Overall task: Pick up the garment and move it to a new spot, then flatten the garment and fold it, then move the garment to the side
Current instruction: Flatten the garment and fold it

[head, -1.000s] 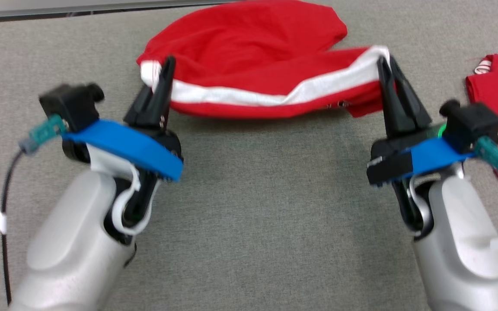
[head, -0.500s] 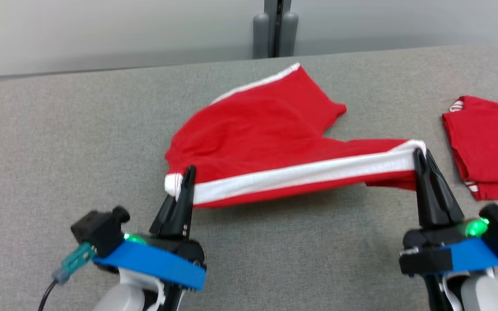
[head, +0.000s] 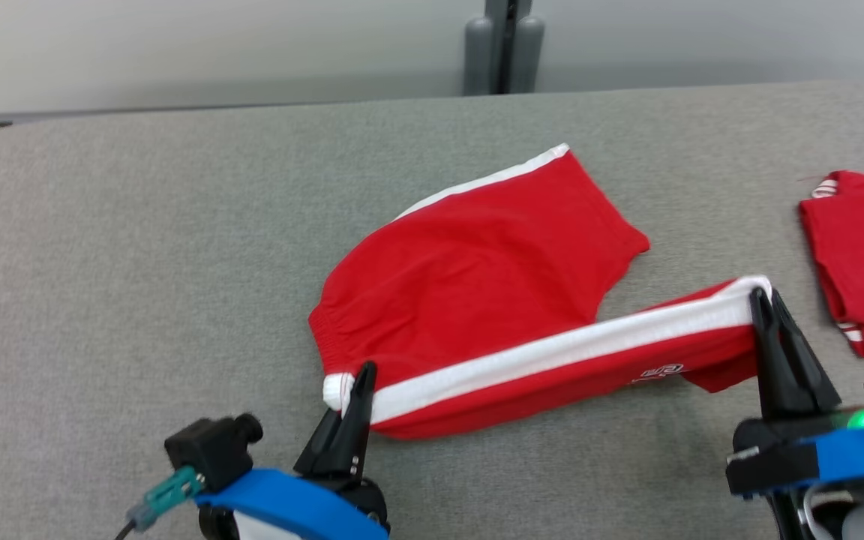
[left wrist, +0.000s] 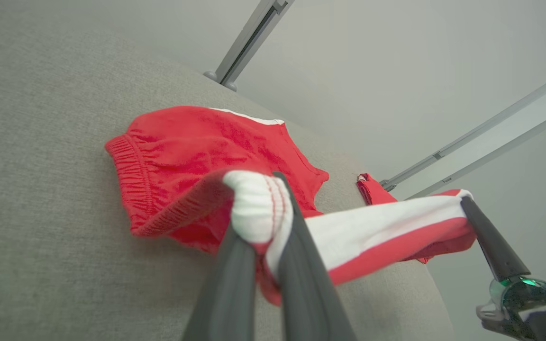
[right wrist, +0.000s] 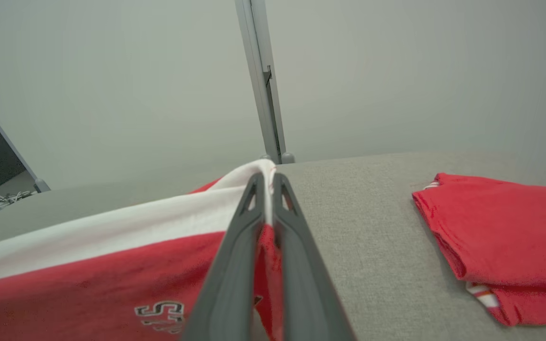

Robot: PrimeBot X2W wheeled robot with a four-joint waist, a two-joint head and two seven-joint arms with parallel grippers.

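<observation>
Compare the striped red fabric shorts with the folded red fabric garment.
The striped red shorts are spread out, one edge pinched by the left hand and right hand; the folded red garment lies compact, untouched. Shorts sit centrally, folded garment far right. Both are red with white trim.

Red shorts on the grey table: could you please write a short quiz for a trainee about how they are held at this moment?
1. True or false: the left end effector is shut on the red shorts.
2. Where does the folded red garment lie? A) under the shorts; B) apart from them, on the robot's right; C) in the left end effector.
3. Fill in: the right end effector pinches the end of the ___ stripe.
Key: 1 true; 2 B; 3 white.
</observation>
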